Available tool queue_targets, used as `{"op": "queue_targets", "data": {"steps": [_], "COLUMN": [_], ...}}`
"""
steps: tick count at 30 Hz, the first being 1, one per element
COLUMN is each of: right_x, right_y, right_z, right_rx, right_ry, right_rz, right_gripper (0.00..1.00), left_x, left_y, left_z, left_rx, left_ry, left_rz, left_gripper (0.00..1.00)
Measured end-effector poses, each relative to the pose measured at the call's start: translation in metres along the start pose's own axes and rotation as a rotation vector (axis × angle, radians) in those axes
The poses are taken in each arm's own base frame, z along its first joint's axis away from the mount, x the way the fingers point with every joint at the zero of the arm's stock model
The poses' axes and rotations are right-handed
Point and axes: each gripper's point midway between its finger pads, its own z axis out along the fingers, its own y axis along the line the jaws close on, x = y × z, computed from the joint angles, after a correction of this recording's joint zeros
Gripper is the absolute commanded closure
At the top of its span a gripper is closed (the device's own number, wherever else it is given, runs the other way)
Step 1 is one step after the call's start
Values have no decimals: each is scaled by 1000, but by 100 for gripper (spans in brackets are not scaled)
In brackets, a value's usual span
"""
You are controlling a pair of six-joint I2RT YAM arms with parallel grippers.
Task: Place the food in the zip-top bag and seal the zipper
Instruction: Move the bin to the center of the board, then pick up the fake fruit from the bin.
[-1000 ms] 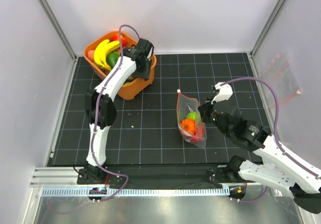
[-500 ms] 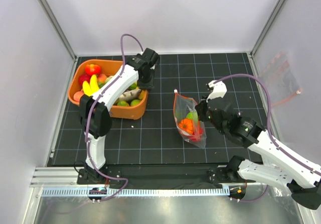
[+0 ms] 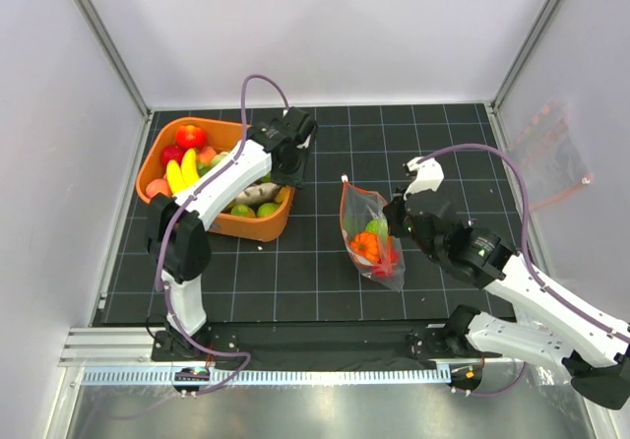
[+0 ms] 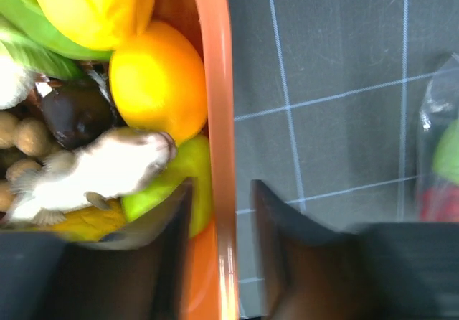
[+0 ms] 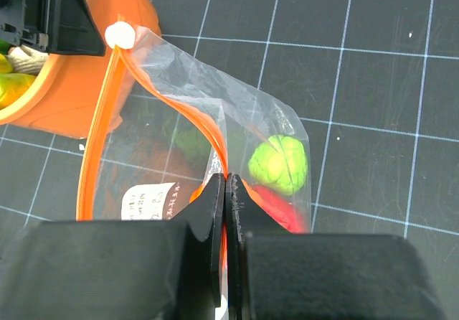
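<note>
On the black surface (image 3: 325,262) the orange tub (image 3: 212,224) sits left of the clear bag (image 3: 366,213), which lies mid-surface holding green, orange and red food (image 5: 280,164). The left hand (image 4: 221,187) straddles the tub's wall, fingers parted. The right hand (image 5: 226,191) is pinched closed on the bag's zipper (image 5: 97,140).

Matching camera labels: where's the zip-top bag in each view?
Top external: zip-top bag sits just right of centre.
Left wrist: only a blurred sliver of it shows at the right edge.
Right wrist: it fills the centre, its mouth pinched in the right gripper.
Shared landmark: orange tub, left of the bag in all three views.
</note>
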Motion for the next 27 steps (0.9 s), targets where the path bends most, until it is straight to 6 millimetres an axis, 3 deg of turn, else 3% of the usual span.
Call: {"op": "queue_targets", "data": {"steps": [2,5,6,10,14,17,22,27], "right_x": [2,4,5,4,3,2,1,-1], "right_y": [0,1,1,1,2,3,4,4], "right_z": [2,6,7,9,11,12,12,12], "right_rx": [5,13,17,22,27,29,28,27], "right_ry": [7,18,22,23,25,28,28,25], "right_rz": [-5,-12,-15,-17,-22,-30,-39,-39], "right_gripper": [99,99,99,99,99,99,99,99], "left_x": [-2,1,2,-9,-25,-35,-52,-61], "left_y": [-1,0,1,-1,9,25,62,66], "left_z": [-2,-12,-24,-60,-98,-108,-84,-36], "left_rx": [6,23,38,82,91,75,-14,-71], "left_ry": [-18,-47,-70,-167,-284,-322,-307,-233], "left_rz": [10,10,7,-9,-55,-111,-191,-177], "left_gripper": [34,24,18,9,9,10,5,0]}}
